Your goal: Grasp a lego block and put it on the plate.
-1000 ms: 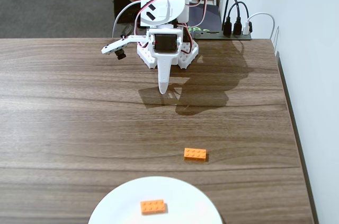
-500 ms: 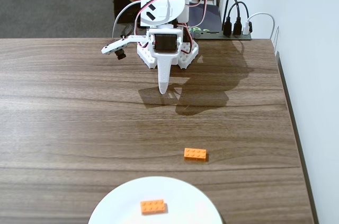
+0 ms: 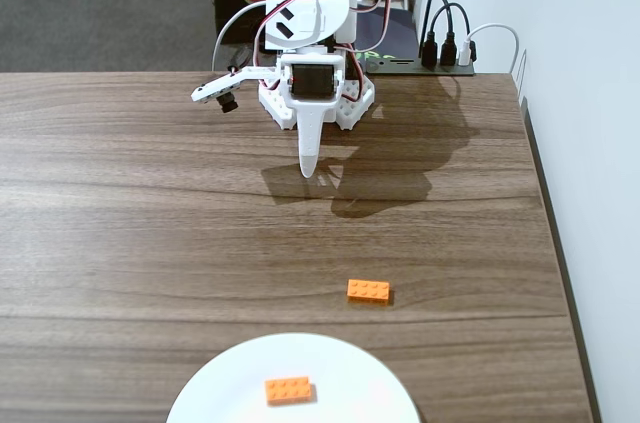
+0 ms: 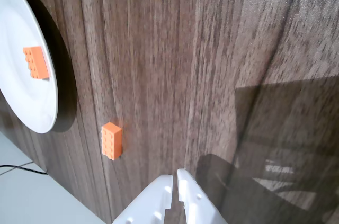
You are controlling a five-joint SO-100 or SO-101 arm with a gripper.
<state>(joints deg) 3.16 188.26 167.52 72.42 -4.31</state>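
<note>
- The plate point(image 3: 240, 388) is the landmark here: a plain white round one at the near edge of the desk point(image 3: 140, 233) in the fixed view, cut off by the bottom of the picture.
- One orange lego block point(image 3: 288, 390) lies flat on the plate, studs up, roughly at the middle of the part that shows.
- A second orange brick point(image 3: 369, 291) lies on the bare wood just beyond the plate's rim, up and to the right of it in the fixed view, apart from the rim and not touching it.
- The wrist view shows the same layout turned on its side: the plate point(image 4: 21, 91) at the left edge with its brick point(image 4: 36, 62) on it, and the loose brick point(image 4: 112, 140) on the wood just off the rim.
- The arm point(image 3: 312, 33) is folded up at the far side of the desk, well apart from the plate.
- The end effector point(image 4: 175, 180) points down toward the wood; its two white fingers are closed together with only a thin slit between the tips, and they hold nothing.
- It casts a dark shadow on the desk, on the side away from the plate.
</note>
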